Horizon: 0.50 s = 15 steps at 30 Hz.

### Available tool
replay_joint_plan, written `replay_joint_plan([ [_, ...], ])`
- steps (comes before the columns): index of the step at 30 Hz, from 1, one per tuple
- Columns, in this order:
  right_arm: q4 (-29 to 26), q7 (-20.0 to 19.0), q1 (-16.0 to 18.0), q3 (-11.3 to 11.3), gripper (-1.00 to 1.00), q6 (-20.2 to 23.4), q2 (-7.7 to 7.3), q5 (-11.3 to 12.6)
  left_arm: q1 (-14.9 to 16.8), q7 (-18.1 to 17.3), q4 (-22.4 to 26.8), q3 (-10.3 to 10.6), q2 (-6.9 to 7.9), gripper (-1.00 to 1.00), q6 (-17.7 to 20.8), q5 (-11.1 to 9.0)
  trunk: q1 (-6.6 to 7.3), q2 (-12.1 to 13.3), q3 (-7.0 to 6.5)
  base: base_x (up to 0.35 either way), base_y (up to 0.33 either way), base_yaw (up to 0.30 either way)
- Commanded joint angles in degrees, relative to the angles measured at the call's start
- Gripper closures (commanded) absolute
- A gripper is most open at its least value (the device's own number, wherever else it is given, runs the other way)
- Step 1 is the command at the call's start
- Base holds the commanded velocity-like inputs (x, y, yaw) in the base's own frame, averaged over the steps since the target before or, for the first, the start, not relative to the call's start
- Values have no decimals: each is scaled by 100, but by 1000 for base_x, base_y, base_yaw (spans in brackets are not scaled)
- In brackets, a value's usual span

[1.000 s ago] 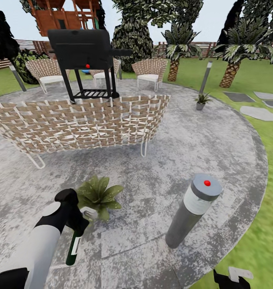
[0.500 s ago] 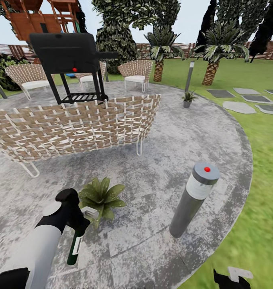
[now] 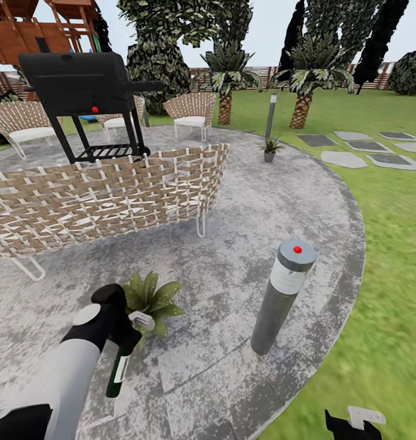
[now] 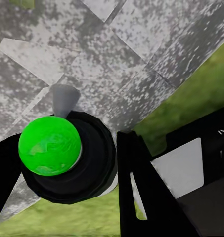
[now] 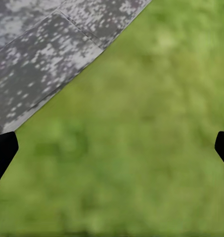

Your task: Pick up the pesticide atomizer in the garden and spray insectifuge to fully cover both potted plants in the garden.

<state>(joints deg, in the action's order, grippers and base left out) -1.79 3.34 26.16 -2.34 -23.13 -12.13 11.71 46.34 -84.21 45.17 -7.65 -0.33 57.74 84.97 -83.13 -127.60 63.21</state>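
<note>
Left fingers [image 3: 123,340] clenched around pesticide atomizer [image 3: 117,374], beside near potted plant [image 3: 148,297]; right fingers [image 5: 221,145] released, spread over lawn [image 5: 141,148].

A grey bollard [image 3: 283,296] stands on the patio near a wicker sofa [image 3: 104,198], a black grill [image 3: 85,91] apparently behind.
</note>
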Motion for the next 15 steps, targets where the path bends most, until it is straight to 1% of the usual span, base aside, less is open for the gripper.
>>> replay_joint_plan([
  [1, 3, 9, 3, -25, -100, -16, 0, 33, -12, -46, 6, -16, 0, 100, 61, 95, 1, -2, 4, 0, 0, -2],
  [3, 3, 9, 3, -28, -100, -16, 0, 33, -48, 50, 12, -48, 3, 100, 62, 175, 1, -2, 4, 0, 0, -1],
  [4, 3, 9, 3, -29, -100, -16, 0, 33, -57, 191, 15, -74, -8, 100, 66, 182, 1, -2, 4, 0, 0, 0],
  [5, 3, 9, 3, -30, -100, -16, 0, 33, -66, 392, 17, -82, -62, 100, 69, 161, 1, -2, 4, 0, 0, 0],
  [6, 3, 9, 3, -30, -100, -16, 0, 32, -69, 587, 19, -94, -158, 100, 70, 155, 1, -2, 4, 0, 0, 0],
  [7, 3, 9, 3, -30, -100, -16, 0, 32, -68, 717, 24, -101, -211, 100, 70, 149, 1, -2, 4, 0, 0, 0],
  [8, 3, 9, 3, -30, -100, -16, 3, 28, -64, 936, 31, -105, -284, 100, 71, 126, 1, -2, 4, 0, 0, 0],
  [9, 5, 4, 3, -32, -100, -16, 7, 26, -34, 1037, 34, -102, -361, 100, 75, 94, 1, -2, 4, 0, 0, 0],
  [11, 10, -11, 3, -37, -100, -16, 4, 10, 2, 1095, 38, -95, -432, 100, 78, 58, 1, -2, 4, 0, 0, 0],
  [13, 11, -16, 3, -40, -100, -16, 3, 1, 15, 1111, 80, -100, -443, 100, 79, 49, 1, -2, 4, 0, 0, 0],
  [15, 12, -17, 3, -46, -100, -21, 0, -2, 3, 1103, 109, -419, -442, 100, 74, 46, 1, -2, 4, 0, 0, 0],
])
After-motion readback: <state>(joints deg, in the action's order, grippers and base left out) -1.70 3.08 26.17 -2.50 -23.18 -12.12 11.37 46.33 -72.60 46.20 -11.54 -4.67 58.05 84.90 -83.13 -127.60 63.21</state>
